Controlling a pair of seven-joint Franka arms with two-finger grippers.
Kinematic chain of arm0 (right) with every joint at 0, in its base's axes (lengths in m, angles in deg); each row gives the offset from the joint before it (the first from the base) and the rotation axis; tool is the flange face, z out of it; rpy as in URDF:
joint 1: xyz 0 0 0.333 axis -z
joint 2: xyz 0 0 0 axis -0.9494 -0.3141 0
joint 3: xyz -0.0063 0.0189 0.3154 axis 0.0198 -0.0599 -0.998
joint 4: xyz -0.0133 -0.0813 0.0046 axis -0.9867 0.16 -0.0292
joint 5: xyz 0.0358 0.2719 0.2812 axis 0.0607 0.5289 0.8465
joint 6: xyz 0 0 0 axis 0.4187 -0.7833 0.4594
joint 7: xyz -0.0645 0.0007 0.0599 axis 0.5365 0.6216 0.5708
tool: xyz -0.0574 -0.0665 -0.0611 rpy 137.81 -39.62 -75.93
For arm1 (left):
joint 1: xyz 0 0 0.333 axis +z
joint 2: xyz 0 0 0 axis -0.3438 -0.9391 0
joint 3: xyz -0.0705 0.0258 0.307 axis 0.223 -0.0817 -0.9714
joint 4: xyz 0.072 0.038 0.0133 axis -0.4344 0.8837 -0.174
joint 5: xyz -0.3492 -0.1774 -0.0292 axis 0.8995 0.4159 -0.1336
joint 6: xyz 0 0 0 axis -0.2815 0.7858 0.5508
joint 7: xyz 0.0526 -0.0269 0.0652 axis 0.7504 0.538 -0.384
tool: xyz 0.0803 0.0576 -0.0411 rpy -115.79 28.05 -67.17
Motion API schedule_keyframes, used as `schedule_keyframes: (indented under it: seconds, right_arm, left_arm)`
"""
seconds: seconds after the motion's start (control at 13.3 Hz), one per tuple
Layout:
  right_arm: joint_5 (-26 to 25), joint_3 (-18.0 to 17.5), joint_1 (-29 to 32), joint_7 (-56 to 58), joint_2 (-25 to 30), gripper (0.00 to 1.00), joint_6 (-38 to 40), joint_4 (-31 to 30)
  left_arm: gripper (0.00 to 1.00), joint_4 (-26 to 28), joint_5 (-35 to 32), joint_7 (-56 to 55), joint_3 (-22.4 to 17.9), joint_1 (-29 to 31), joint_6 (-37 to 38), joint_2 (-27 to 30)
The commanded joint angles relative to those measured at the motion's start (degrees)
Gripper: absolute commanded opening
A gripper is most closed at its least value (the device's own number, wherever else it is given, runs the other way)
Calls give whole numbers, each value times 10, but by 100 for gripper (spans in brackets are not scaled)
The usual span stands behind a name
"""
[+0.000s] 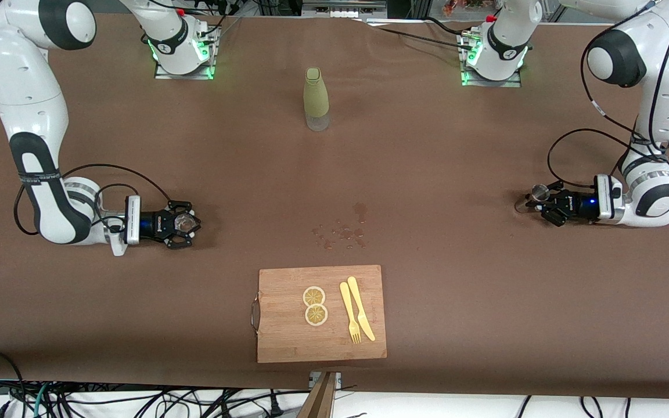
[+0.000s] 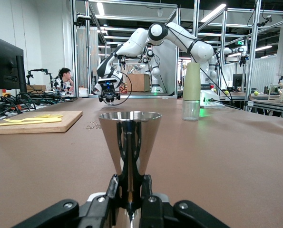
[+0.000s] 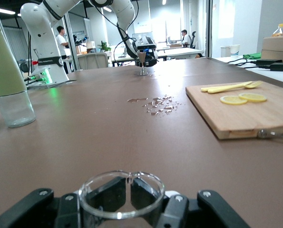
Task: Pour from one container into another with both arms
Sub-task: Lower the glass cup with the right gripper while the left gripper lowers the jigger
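A: What has the left gripper (image 1: 538,200) got?

B: It's clamped on a steel jigger (image 1: 539,192), low over the table (image 1: 456,145) at the right of the front view. The wrist view shows the jigger (image 2: 130,142) upright, its waist between the fingers.

A: And the right gripper (image 1: 186,223)?

B: Closed around a clear glass (image 1: 185,221), middle left of the front view, also low over the table. Its wrist view shows the glass's round rim (image 3: 122,194) between the fingers.

A: How much room is there?

B: Bare brown tabletop lies between the two grippers. Spilled drops (image 1: 343,232) sit at the centre, just above the board (image 1: 321,313), which lies by the bottom edge and carries two lemon slices (image 1: 315,305) and a yellow knife and fork (image 1: 356,316). The bottle (image 1: 316,98) stands top centre, between the bases (well apart from both grippers).

A: Arm poses?

B: Each arm bends down from its base, forearm low and level, wrist pointing toward the table's middle.
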Motion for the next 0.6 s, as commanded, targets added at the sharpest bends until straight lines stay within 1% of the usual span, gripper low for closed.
schedule_keyframes:
  seconds: [0.0, 0.07, 0.15, 0.22, 0.3, 0.45, 0.53]
  right_arm:
    - [11, -11, 17, 10, -15, 15, 11, 6]
    - [11, -11, 18, 10, -20, 16, 11, 6]
    - [11, -11, 18, 10, -25, 30, 10, 7]
    - [11, -11, 19, 7, -29, 84, 11, 6]
    - [11, -10, 20, 4, -30, 100, 15, 4]
    - [8, -10, 30, -2, -27, 100, 18, 4]
    - [4, -10, 35, -3, -26, 100, 18, 5]
  left_arm:
    - [0, -10, -10, 95, -4, 0, 7, -14]
    - [0, -10, -10, 95, -8, 0, 7, -17]
    - [0, -10, -9, 95, -11, 0, 6, -18]
    - [0, -10, -9, 96, -15, 0, 5, -18]
    - [3, -10, -8, 96, -19, 0, 3, -18]
    - [12, -10, -7, 95, -20, 0, 1, -22]
    - [14, -11, -7, 95, -22, 0, 0, -23]
